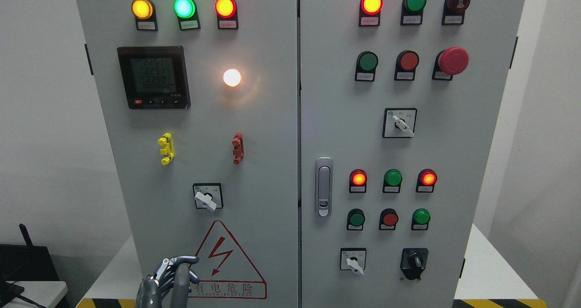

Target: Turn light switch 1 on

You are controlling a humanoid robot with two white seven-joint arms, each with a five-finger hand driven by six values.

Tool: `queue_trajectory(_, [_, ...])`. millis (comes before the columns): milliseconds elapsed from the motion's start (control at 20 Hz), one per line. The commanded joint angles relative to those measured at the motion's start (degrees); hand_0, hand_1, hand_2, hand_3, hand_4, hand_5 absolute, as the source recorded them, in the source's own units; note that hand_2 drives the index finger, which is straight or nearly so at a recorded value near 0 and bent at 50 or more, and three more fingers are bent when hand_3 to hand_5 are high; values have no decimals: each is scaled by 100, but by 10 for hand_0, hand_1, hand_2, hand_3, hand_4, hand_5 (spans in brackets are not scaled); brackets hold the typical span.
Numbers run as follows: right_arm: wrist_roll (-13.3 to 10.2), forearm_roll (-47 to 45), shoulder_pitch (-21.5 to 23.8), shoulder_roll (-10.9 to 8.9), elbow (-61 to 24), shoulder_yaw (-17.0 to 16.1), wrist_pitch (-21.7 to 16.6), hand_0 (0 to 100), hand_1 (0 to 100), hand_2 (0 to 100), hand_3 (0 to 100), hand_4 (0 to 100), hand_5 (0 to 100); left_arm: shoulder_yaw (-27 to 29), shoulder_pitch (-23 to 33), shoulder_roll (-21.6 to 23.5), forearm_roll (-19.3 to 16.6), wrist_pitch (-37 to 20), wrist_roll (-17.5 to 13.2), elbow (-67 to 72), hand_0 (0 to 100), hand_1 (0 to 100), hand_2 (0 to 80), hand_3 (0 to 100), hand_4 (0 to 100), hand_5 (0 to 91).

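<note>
**Control cabinet with left hand raised at its lower edge**

A grey two-door cabinet (272,171) is shown filling the view. On the left door (136,199), a digital meter (153,77) is mounted near the upper left corner, beneath a row of three lit lamps: yellow (141,8), green (184,7) and red (224,7). A glowing white lamp (232,77) is seen beside the meter. A warning triangle (222,258) is printed at the door's bottom edge. The rotary switch (208,197) is fixed just above that triangle, in the lower middle of the left door; which switch is numbered 1 cannot be told. The right door (481,162) is fitted with further lamps, buttons and a door latch (323,186) at its left edge. The left hand (169,281) is seen at the bottom edge, below the rotary switch and apart from it, its fingers (185,259) loosely curled with nothing grasped.
</note>
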Motion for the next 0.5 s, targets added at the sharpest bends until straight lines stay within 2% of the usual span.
queue_trajectory(0, [-4, -140, 1, 2, 0, 97, -5, 120, 389, 0, 0, 0, 0, 2311, 946, 207, 497, -971, -657, 1382, 197, 0, 212, 456, 546, 314])
queue_trajectory(100, [-4, -140, 1, 2, 0, 97, 3, 120, 389, 0, 0, 0, 0, 2953, 1043, 207, 558, -1227, -1053, 2173, 192, 0, 114, 401, 494, 314])
queue_trajectory(150, [-4, -140, 1, -7, 0, 97, -5, 120, 389, 0, 0, 0, 0, 3218, 1087, 216, 628, -1359, -1142, 2664, 192, 0, 94, 391, 484, 316])
queue_trajectory(251, [-4, -140, -8, 2, 0, 97, 3, 120, 389, 0, 0, 0, 0, 3579, 1122, 216, 821, -1631, -1187, 3622, 199, 0, 0, 338, 437, 317])
queue_trajectory(351, [-4, -140, 1, 2, 0, 97, -5, 120, 389, 0, 0, 0, 0, 3782, 1245, 268, 1076, -1886, -1266, 4711, 210, 0, 0, 324, 423, 316])
queue_trajectory(451, [-4, -140, 1, 2, 0, 97, -5, 120, 389, 0, 0, 0, 0, 3870, 1342, 347, 1217, -2106, -1275, 5845, 272, 0, 0, 333, 431, 320])
